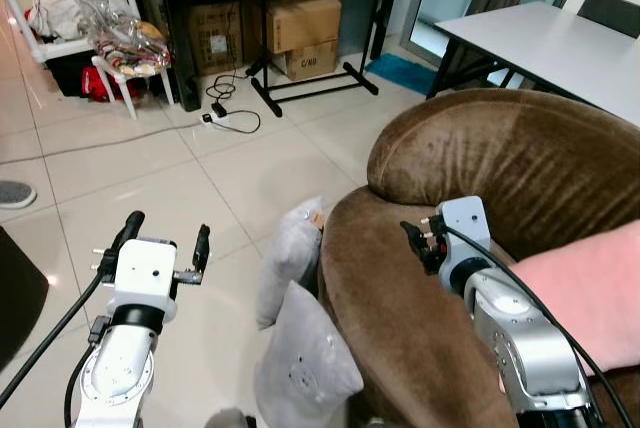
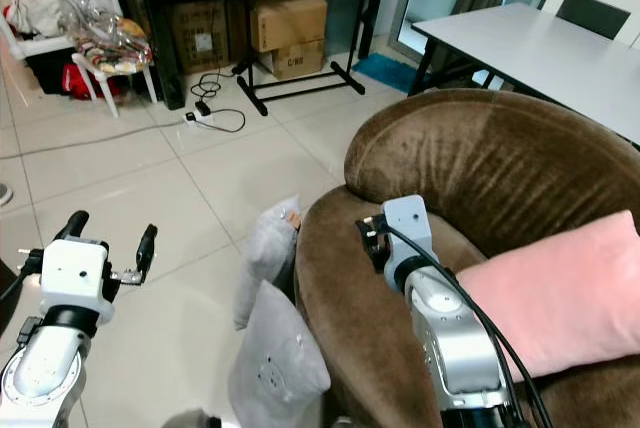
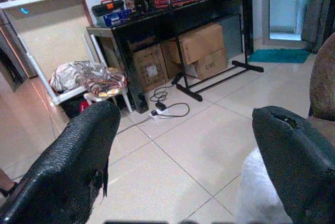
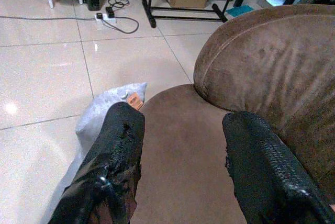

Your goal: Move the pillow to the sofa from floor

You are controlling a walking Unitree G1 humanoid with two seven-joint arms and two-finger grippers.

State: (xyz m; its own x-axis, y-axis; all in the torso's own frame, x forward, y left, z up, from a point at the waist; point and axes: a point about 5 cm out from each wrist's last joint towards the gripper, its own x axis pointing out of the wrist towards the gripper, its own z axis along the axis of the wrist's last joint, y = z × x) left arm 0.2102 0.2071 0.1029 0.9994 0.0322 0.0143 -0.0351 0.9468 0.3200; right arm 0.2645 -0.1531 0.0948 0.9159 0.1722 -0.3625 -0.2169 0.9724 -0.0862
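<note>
The left pincer (image 1: pixel 165 236) is raised over the tiled floor (image 1: pixel 150 178), its two black fingers (image 3: pixel 78 156) spread well apart and holding nothing. The right pincer (image 4: pixel 183 166) hovers above the seat of the brown sofa (image 1: pixel 520 163), its fingers also apart and empty.

Between the two arms, two grey pillows (image 1: pixel 300 348) stand on the floor — both leaning against the sofa's rounded side, one behind the other, the farther one (image 1: pixel 290 253) with a small tag near its top corner. A pink pillow (image 2: pixel 570 288) lies on the sofa seat, just beside the right arm.

Farther back, cardboard boxes (image 1: pixel 300 33) sit under a black tabletop (image 3: pixel 172 12), near a power strip (image 1: pixel 218 118) with cables — and a white tabletop (image 1: pixel 550 43) stands behind the sofa.
</note>
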